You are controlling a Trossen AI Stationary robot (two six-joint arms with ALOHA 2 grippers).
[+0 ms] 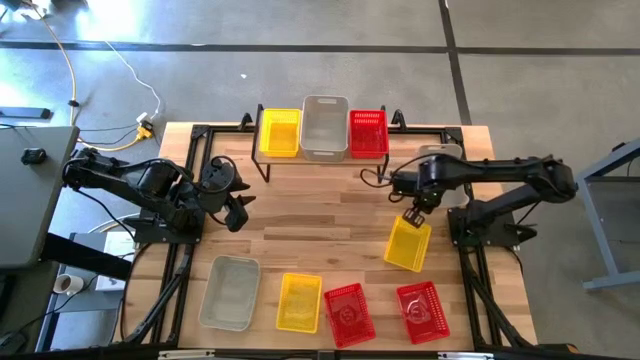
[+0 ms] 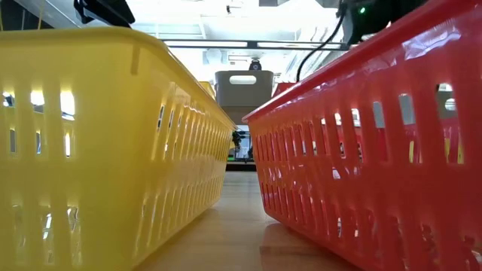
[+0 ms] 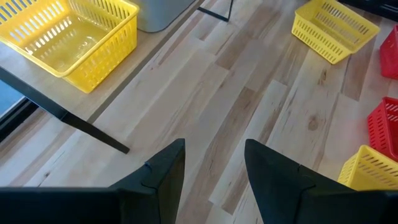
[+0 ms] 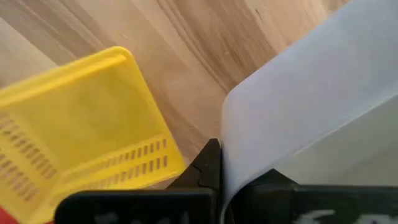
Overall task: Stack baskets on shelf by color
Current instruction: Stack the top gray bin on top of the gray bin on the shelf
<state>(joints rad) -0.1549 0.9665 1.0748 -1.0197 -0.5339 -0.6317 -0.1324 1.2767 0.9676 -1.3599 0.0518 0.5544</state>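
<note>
The shelf stands at the far edge and carries a yellow basket, a grey-white basket and a red basket side by side. My right gripper points down between a third grey-white basket, mostly hidden under its arm, and a yellow basket just near of it. It is shut on the grey-white one. My left gripper hangs open over bare table at the left. Along the near edge rest a grey-white, a yellow and two red baskets. My right gripper pinches a wall of the grey-white basket, whose edge runs in between the fingers. One finger shows on the wall's outer side; the wall hides the other. The fingers come from above. The arm covers the basket in the high view, so lifted or resting cannot be told.
The yellow basket lies right beside the right gripper's finger. The middle of the table is bare wood between shelf and near row. In the low view a yellow basket and a red one stand close in front.
</note>
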